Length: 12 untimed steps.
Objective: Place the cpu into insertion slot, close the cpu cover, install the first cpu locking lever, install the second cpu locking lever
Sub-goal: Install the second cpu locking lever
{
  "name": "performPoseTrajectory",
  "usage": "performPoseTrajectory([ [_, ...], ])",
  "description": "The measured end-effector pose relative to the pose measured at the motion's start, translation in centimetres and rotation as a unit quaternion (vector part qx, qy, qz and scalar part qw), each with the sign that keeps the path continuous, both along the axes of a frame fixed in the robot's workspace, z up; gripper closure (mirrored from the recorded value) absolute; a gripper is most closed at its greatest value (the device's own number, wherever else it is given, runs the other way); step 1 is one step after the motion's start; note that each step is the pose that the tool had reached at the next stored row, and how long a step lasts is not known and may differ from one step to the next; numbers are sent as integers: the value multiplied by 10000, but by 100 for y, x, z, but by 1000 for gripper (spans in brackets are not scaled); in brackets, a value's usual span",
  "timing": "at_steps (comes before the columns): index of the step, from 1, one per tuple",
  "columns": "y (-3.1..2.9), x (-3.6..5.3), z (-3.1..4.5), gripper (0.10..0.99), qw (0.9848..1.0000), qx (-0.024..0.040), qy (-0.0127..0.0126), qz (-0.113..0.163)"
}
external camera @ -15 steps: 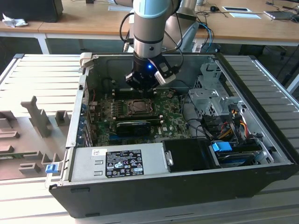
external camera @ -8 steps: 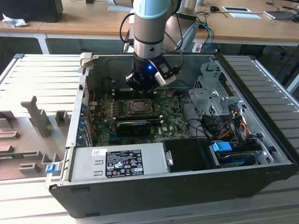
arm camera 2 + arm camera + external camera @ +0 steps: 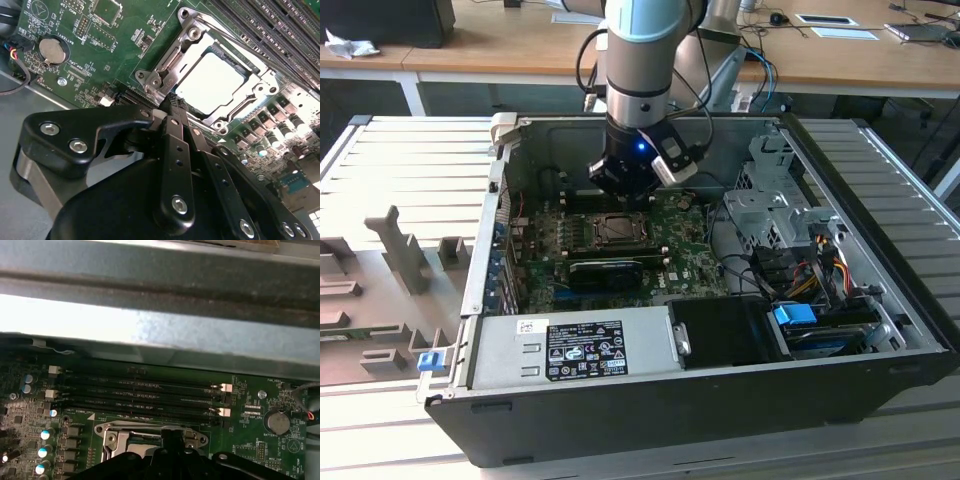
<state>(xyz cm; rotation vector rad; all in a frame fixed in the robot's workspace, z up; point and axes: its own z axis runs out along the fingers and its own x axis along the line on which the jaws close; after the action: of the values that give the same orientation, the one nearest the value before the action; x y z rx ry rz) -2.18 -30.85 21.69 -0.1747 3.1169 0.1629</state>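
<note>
The cpu (image 3: 215, 82) lies flat in the insertion slot (image 3: 620, 230) on the green board, its silvery face bright. Around it, the cpu cover (image 3: 197, 36) lies down as a metal frame; in the first wrist view its rim (image 3: 117, 429) shows beside the fingers. My gripper (image 3: 171, 102) is shut, its black fingers pressed together, with the tips at the socket's edge by one corner of the frame. I cannot tell whether the tips touch a locking lever. In the exterior view the gripper (image 3: 623, 195) hangs just behind the socket, inside the open computer case.
Long black memory slots (image 3: 140, 390) run beside the socket, with the grey case wall (image 3: 150, 325) beyond them. A coin battery (image 3: 52, 50) sits on the board. A black expansion card (image 3: 610, 270), the power supply (image 3: 570, 345) and a drive cage (image 3: 770, 190) crowd the case.
</note>
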Motion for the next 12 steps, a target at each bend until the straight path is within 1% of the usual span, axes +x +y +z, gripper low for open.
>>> performPoseTrajectory([
  [12, -77, 0, 0, 980, 10000, 0, 0, 0],
])
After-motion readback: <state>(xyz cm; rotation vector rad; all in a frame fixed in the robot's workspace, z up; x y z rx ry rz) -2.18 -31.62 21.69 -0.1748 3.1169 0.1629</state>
